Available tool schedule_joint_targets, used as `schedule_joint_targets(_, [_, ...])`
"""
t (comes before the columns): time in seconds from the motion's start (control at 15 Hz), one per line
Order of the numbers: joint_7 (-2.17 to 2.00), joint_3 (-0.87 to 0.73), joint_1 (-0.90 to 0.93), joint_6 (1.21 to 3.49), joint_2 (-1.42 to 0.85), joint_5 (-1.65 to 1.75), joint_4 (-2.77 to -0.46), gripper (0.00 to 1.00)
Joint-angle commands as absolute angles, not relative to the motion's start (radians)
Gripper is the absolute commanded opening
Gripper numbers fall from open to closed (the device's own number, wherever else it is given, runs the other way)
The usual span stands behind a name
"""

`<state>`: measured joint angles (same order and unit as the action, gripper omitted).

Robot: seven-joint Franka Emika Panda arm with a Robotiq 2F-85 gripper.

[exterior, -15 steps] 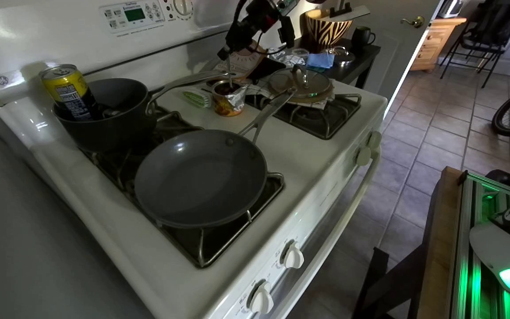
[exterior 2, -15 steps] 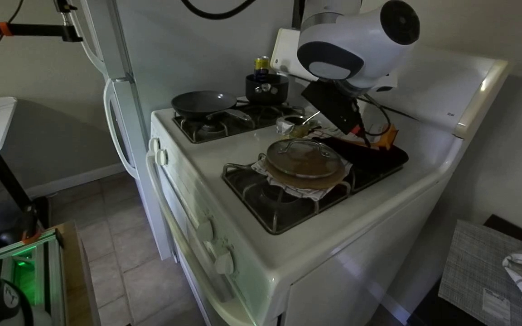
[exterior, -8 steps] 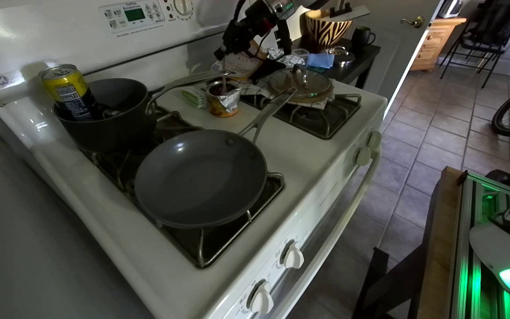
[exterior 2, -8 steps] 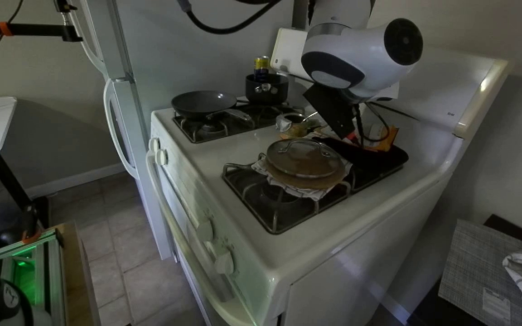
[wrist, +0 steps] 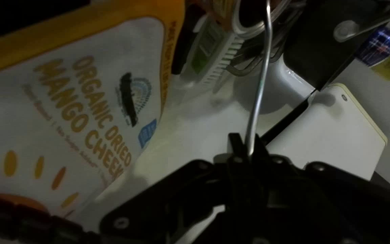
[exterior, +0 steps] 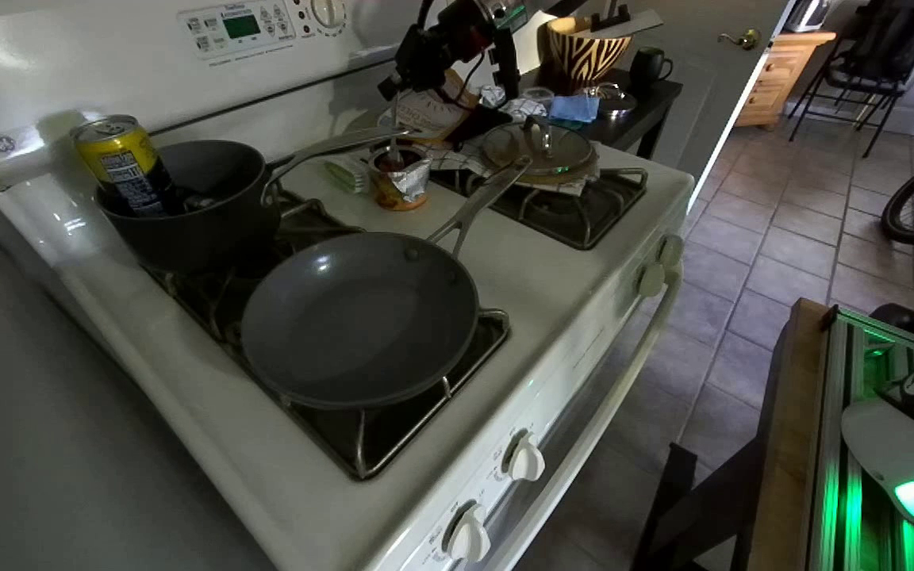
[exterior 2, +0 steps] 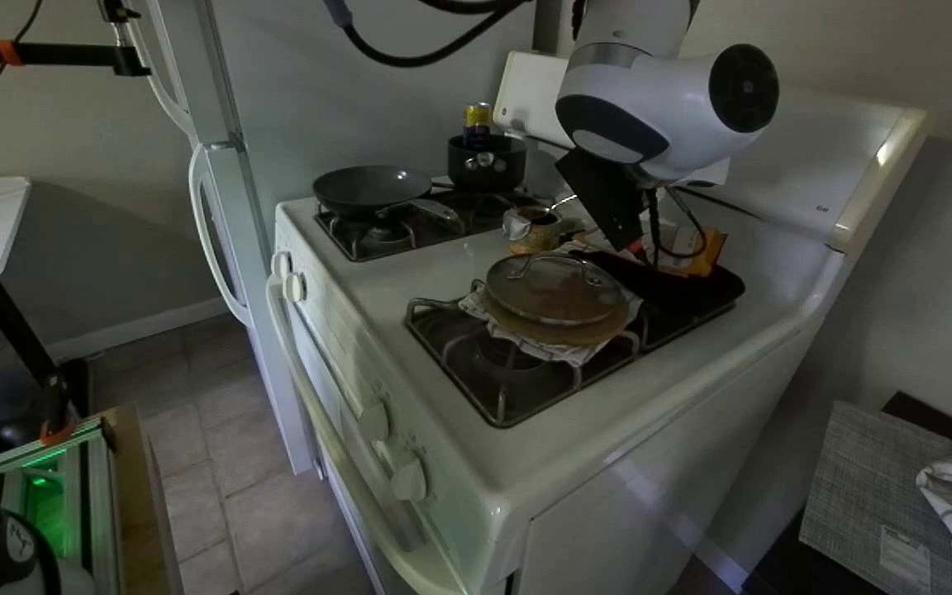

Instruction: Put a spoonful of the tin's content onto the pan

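Gripper [wrist: 247, 145] was closed down on the spoon [wrist: 262, 81]. Wrist view had the thin metal handle pinched between the fingertips [wrist: 234, 143], jaws close together. Handle ran up that view to a round rim at the top edge.

Tin [exterior: 398, 193] stood upright on the stove [exterior: 544, 238], between the two grates, foil [exterior: 412, 187] folded down over its side. In an exterior view the spoon went steeply into the tin, with the gripper just above; bowl end hidden inside. Couldn't tell whether the spoon touched the wall or carried anything. In both exterior views the handle showed above the tin's mouth.

Content [exterior 2: 535, 213] was in the tin, dark reddish-brown; too small to make out more.

Pan [exterior: 354, 325] sat on the front of a grate [exterior: 361, 452], well apart from the gripper. Inside was plain grey with a small glare spot; handle stuck out to the tin's side of the stove. Pot [exterior: 207, 230] stood just behind the pan, yellow can [exterior: 117, 162] in it.

Brush [exterior: 348, 174] lay just beside the tin. Bag [wrist: 90, 88], printed "organic dried mango", was near the tin too. Glass lid [exterior 2: 554, 285] lay over a round brown thing [exterior 2: 554, 333] on a checked cloth [exterior 2: 587, 354], all on the other grate. Arm [exterior 2: 666, 111] hung over the back of the stove.
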<state>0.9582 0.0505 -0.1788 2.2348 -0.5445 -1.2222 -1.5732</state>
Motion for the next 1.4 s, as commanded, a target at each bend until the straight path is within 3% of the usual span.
schedule_joint_targets(0.0, [0.937, 0.043, -0.182, 2.191, -0.565, -1.251, -1.554, 0.02])
schedule_joint_targets(1.33, [0.969, 0.005, -0.244, 1.963, -0.583, -1.265, -1.519, 0.02])
